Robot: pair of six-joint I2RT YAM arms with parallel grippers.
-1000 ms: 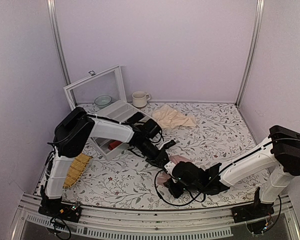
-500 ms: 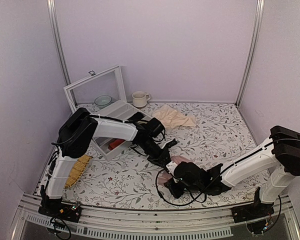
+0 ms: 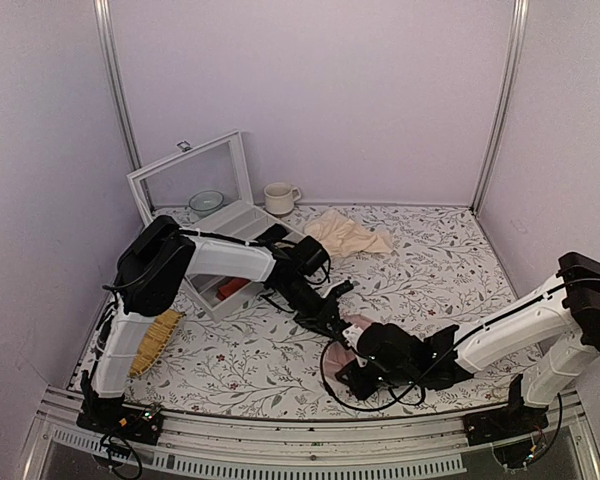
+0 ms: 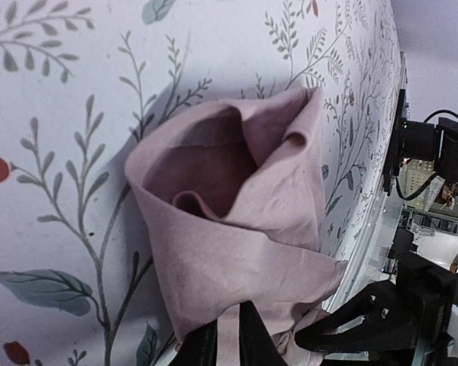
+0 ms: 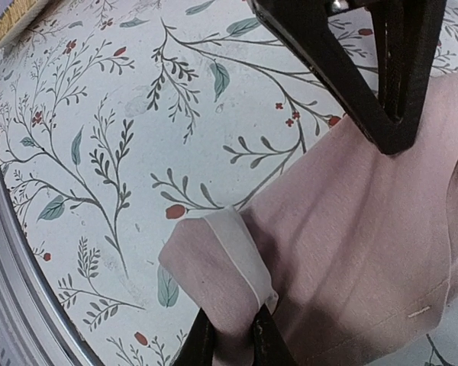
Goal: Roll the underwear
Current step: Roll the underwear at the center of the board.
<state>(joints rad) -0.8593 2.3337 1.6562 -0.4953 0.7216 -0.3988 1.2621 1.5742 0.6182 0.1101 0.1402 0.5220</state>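
The underwear [image 3: 352, 328] is a bunched dusty-pink cloth on the floral table, near the front centre. In the left wrist view the underwear [image 4: 229, 206] curls into a loose open fold, and my left gripper [image 4: 229, 345] is still part open around its near edge, a strip of fabric between the black fingers [image 4: 258, 339]. In the right wrist view the underwear [image 5: 366, 221] shows its cream waistband [image 5: 240, 252] folded over a corner, with my right gripper [image 5: 230, 345] shut on that corner. The two grippers are at opposite ends, close together; the left gripper [image 3: 338, 318] is behind the right gripper [image 3: 352, 372].
A plain beige cloth [image 3: 348, 236] lies at the back centre beside a cream cup [image 3: 278, 197]. A white-framed box with an open glass lid [image 3: 195, 180] stands back left, holding a red bundle [image 3: 230, 288], with a bowl behind the lid. A woven mat [image 3: 152, 340] lies front left.
The left jaws are closing around the pink fabric. The right arm has shifted a little to the right, its grip on the corner unchanged.
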